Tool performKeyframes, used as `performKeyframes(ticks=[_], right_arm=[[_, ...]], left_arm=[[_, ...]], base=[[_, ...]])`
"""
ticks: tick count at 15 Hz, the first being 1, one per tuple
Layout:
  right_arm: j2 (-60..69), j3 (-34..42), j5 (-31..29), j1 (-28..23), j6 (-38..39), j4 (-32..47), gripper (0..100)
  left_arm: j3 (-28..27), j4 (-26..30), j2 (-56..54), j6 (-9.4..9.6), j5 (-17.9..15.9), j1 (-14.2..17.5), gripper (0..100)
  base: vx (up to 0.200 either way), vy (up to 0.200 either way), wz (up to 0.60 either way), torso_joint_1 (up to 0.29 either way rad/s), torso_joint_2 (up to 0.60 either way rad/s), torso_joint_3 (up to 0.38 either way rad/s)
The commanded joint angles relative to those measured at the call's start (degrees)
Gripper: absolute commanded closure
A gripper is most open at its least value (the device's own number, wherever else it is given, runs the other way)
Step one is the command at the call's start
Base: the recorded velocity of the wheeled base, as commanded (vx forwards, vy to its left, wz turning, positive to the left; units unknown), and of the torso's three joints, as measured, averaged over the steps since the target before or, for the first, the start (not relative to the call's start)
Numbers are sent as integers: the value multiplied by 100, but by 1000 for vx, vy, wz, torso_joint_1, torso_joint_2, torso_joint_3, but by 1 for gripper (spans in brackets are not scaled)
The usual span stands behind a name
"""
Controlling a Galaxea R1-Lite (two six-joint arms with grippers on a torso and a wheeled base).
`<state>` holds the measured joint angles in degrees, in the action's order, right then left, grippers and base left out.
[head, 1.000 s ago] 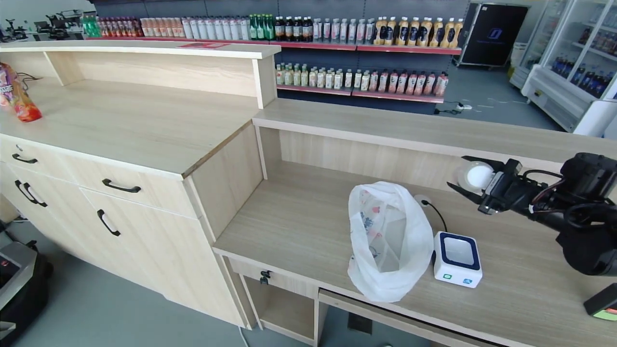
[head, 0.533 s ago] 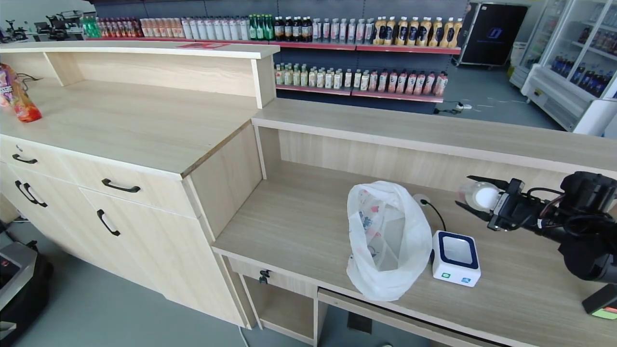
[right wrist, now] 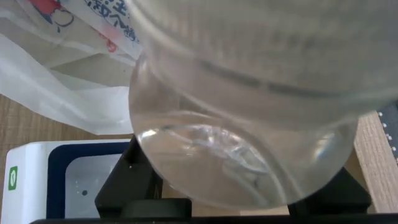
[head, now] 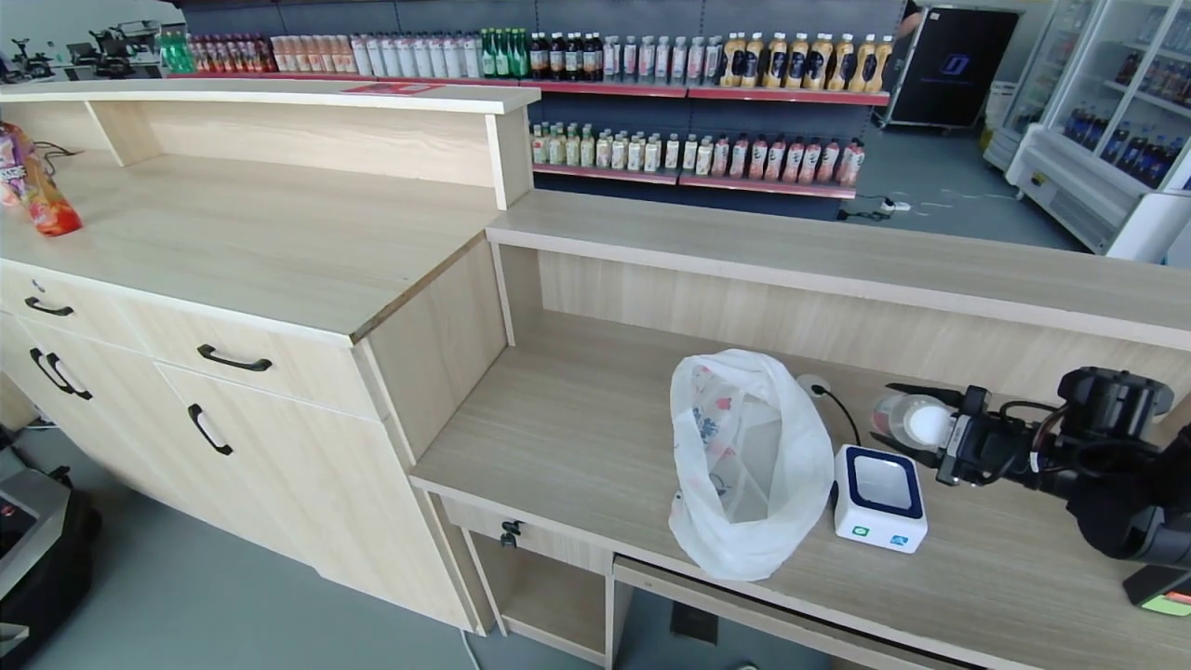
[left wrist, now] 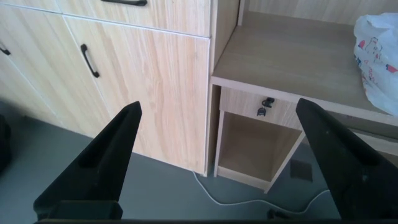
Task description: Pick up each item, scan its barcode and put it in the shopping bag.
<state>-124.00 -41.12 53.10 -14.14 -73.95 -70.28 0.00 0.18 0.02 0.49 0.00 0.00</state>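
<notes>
Just above the barcode scanner, toward its far side, the right gripper holds a clear bottle, its fingers pinching the bottle's sides. Touching the scanner's left side, the white shopping bag stands open on the desk. Well left of the scanner, past the bag, the left gripper hangs over the floor, fingers spread wide.

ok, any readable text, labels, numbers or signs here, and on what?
No word or number is legible.
scanner: green and blue icons on its front, too small to read.
shopping bag: red and blue print, blurred.
shelf bottles: labels too small.
snack packet: print blurred.
bottle in the right gripper: nothing legible.
</notes>
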Motion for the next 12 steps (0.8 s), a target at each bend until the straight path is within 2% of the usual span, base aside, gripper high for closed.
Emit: performKeyframes(ticks=[1, 5, 7, 12], right_arm=[[-89, -1, 7, -71, 3, 23, 100], [-186, -72, 104, -71, 12, 76, 100], [-265, -133, 376, -36, 21, 85, 100], [-484, -309, 403, 69, 21, 41, 100]], left_arm=[[0, -1, -2, 4, 0, 0, 0], [0, -1, -2, -5, 0, 0, 0], [0, -1, -2, 4, 0, 0, 0], [0, -1, -2, 4, 0, 0, 0]], base=[[0, 0, 0, 0, 0, 0], [0, 0, 0, 0, 0, 0], [0, 0, 0, 0, 0, 0], [0, 0, 0, 0, 0, 0]])
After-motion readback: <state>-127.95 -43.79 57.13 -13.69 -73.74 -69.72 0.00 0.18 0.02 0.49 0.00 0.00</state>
